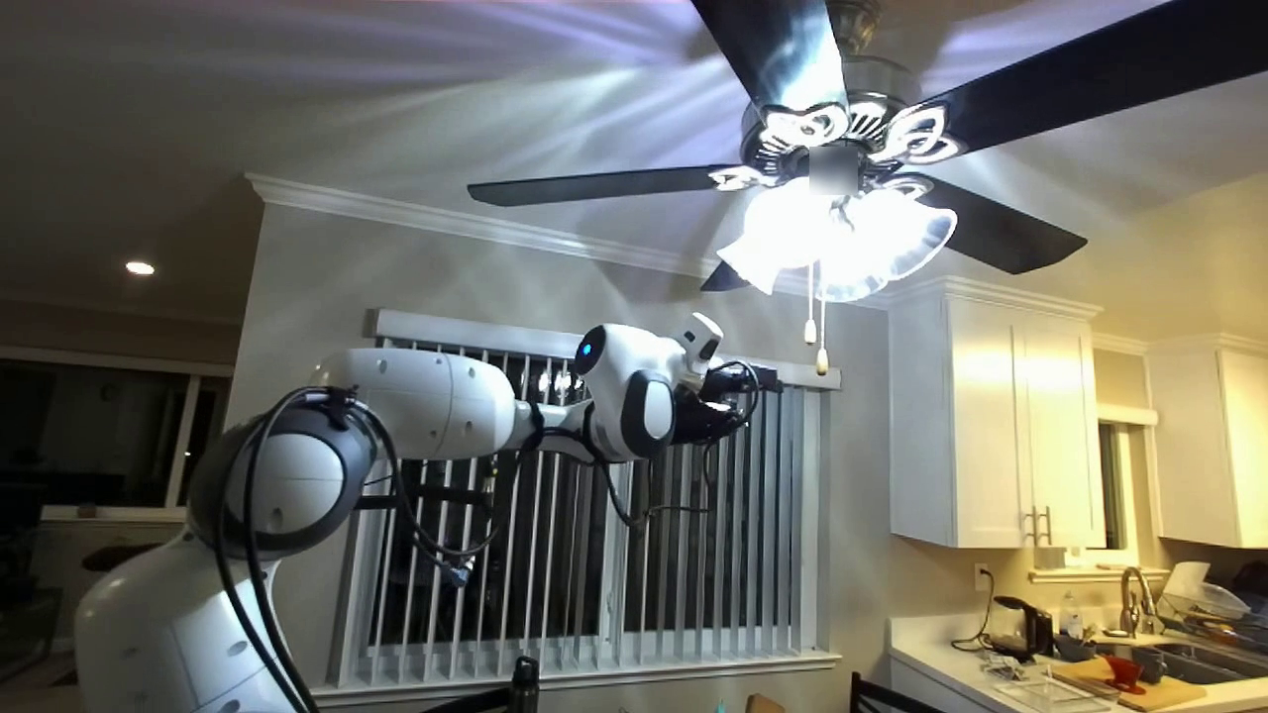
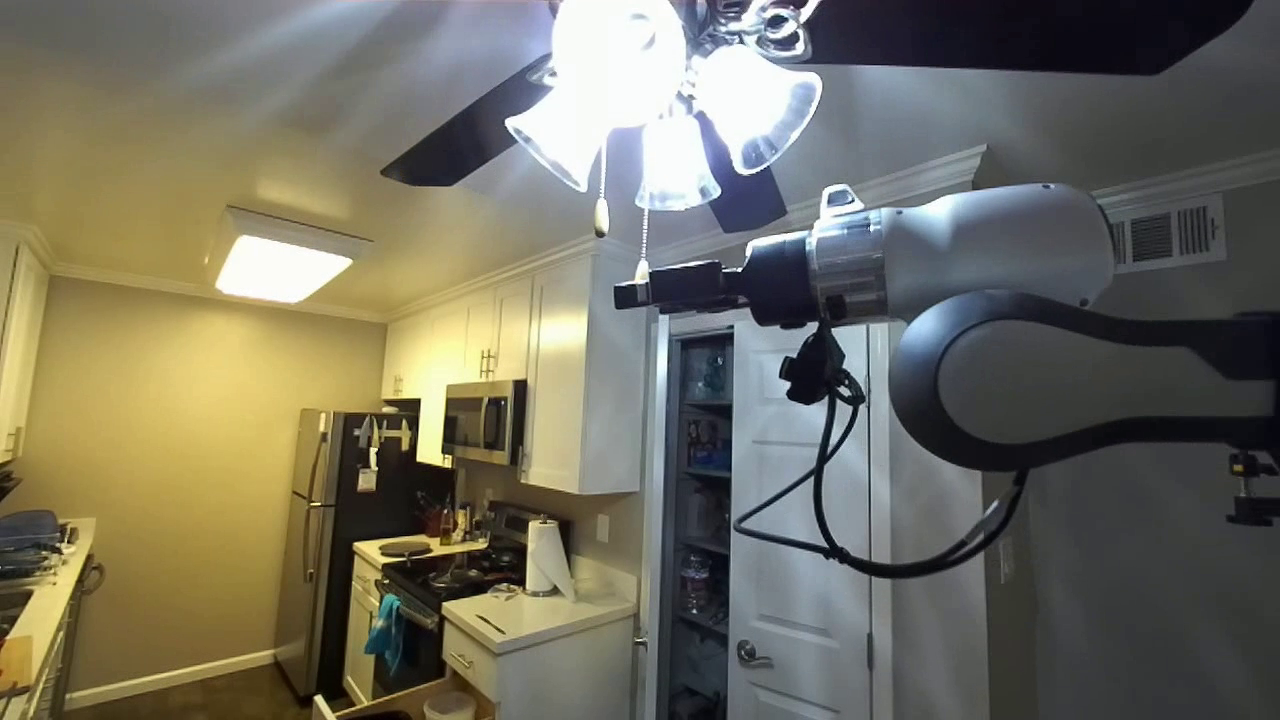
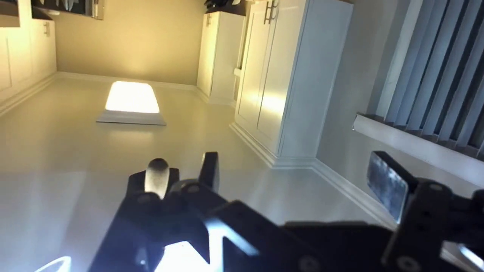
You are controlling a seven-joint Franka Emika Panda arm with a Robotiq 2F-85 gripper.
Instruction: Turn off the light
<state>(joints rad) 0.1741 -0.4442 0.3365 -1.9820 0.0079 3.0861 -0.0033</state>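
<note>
In the wrist view the hand (image 3: 298, 177) is seen spread wide, its two pads (image 3: 387, 185) well apart and nothing gripped between them; a pale pull (image 3: 157, 179) is seen beside the left finger (image 3: 210, 170), outside the gap; whether it is touched cannot be told. In an exterior view the lit light (image 2: 625, 75) is seen overhead, above the hand; two chains (image 2: 603, 170) are hung from it, the lower pull (image 2: 642, 271) seen against the hand's tip, the higher pull (image 2: 601, 217) placed farther left. In an exterior view the arm (image 1: 426, 401) is stretched from the left, in front of blinds (image 1: 728, 535); the light is shown above and right of the hand, beneath dark fan blades (image 1: 1109, 89); from there the hand's opening cannot be read.
</note>
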